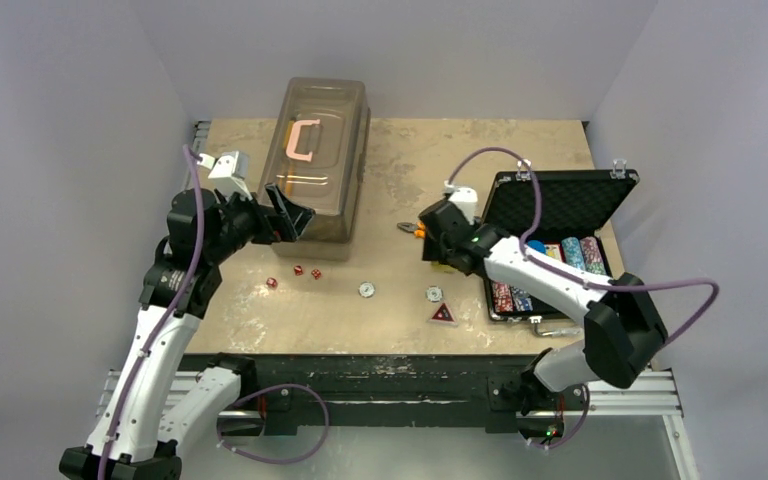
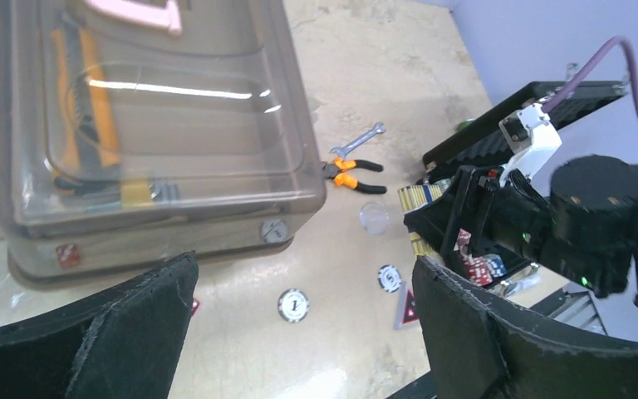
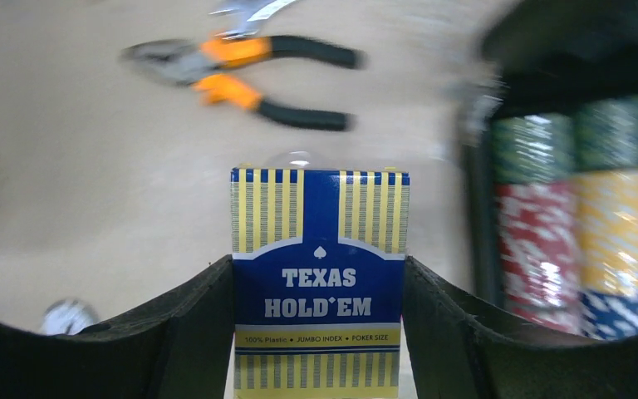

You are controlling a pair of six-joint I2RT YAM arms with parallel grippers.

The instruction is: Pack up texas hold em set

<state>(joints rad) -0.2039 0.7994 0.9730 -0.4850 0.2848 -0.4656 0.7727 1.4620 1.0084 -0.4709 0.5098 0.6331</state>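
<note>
Right gripper (image 3: 318, 274) clamped on blue card box (image 3: 318, 224), box upright between pads, just left of open black case (image 1: 560, 205). Poker chips (image 1: 572, 255) racked in case tray. Orange-handled pliers (image 3: 249, 79) and wrench (image 2: 357, 141) lie on table (image 1: 400, 170) just beyond card box. Left gripper (image 1: 293, 218) spread wide, empty, at near corner of translucent brown box (image 1: 315, 160). Red dice (image 1: 300, 271), round buttons (image 1: 366, 290), red triangle token (image 1: 443, 314) loose on table between arms.
</note>
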